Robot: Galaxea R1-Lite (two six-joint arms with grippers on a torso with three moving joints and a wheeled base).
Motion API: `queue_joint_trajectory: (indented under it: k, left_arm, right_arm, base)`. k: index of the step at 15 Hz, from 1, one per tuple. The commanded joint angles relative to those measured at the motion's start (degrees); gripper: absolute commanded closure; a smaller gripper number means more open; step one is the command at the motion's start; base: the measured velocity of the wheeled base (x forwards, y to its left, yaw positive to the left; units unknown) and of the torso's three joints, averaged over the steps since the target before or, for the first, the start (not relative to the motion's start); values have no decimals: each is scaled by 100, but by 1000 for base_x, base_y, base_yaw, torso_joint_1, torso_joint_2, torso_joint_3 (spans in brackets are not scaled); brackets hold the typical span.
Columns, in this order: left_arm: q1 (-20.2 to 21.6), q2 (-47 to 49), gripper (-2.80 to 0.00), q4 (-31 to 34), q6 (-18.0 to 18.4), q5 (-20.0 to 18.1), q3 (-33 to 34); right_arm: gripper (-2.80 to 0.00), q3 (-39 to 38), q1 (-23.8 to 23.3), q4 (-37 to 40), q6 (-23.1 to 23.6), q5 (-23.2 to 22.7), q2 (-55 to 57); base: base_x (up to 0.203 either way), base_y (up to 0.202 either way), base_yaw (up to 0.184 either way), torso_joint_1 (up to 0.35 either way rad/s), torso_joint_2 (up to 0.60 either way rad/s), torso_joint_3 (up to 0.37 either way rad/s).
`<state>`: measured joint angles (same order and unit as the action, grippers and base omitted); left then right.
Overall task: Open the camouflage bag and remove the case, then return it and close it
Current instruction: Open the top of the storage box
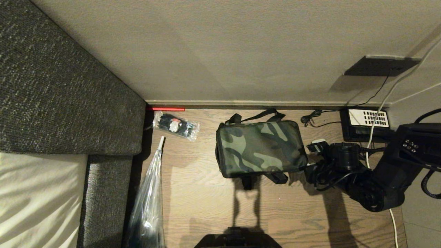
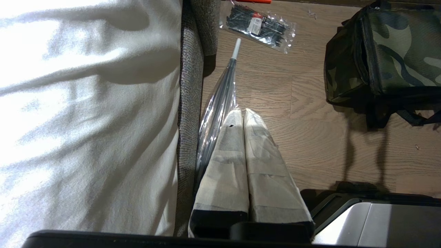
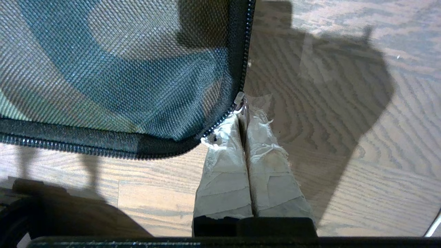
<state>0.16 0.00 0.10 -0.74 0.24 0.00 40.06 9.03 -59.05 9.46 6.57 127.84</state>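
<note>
A: Head view first. Where's the bag?

B: The bag (image 1: 260,148) lies zipped on the wood floor (image 1: 206,206), near the wall, with a packet of ties (image 1: 176,126) well off to its left and a phone (image 1: 365,125) to its right. The right gripper (image 1: 310,168) is at the bag's right front corner.

A: Left wrist view?

B: The left gripper (image 2: 241,115) hangs parked over the floor, fingers pressed together, holding nothing, beside an umbrella (image 2: 220,103) in a clear sleeve. The bag shows only at the frame's edge.

A: Right wrist view?

B: Here the fingers (image 3: 224,165) are fully closed on the zip pull (image 3: 239,100), right at the corner curve of the zip. The case isn't visible; presumably it's inside.

A: What could go wrong?

B: I'd judge the pinch is small, so the pull may slip out. Also, the corner bend could jam the slider, and then the light bag might drag along the floor instead of unzipping.

A: Any writing?

B: None legible; the packet's label is too small to read.
</note>
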Motion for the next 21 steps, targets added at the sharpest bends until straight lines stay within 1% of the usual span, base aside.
queue_joint_trajectory:
  k: [1, 8, 14, 15, 19, 21]
  left_arm:
    - [2, 9, 0, -1, -5, 2, 9]
    - [2, 9, 0, -1, -5, 2, 9]
    - [2, 9, 0, -1, -5, 2, 0]
    - [2, 9, 0, -1, -5, 2, 9]
    - [2, 9, 0, -1, -5, 2, 3]
    - [2, 9, 0, -1, -5, 2, 9]
  right_arm:
    - [0, -201, 2, -17, 5, -7, 54]
    - [0, 169, 2, -168, 109, -42, 197]
    - [0, 46, 2, -291, 184, -186, 206]
    - [-280, 45, 2, -283, 163, -186, 206]
    - [-280, 2, 2, -291, 144, -191, 197]
    - [-280, -173, -73, -265, 136, -215, 130]
  base:
    - [0, 0, 0, 0, 0, 0]
    - [0, 0, 0, 0, 0, 0]
    - [0, 0, 0, 0, 0, 0]
    - [0, 0, 0, 0, 0, 0]
    - [0, 0, 0, 0, 0, 0]
    - [0, 0, 0, 0, 0, 0]
